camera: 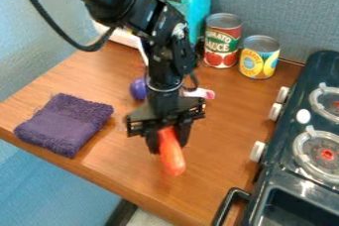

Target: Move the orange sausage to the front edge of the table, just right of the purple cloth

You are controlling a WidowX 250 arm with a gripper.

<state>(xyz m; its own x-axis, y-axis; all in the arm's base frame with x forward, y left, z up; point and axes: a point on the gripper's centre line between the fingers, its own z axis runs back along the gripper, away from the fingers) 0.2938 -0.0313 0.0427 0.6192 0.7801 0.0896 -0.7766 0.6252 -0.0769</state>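
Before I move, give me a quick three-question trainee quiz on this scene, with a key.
1. Multiple choice: what is the claw holding? A) a cup B) a long orange object C) a spoon
2. True or false: the folded purple cloth lies on the wooden counter, apart from the stove.
3. Short answer: which two containers stand side by side near the back wall?

Key: 1. B. 2. True. 3. The red-labelled can and the yellow-labelled can.
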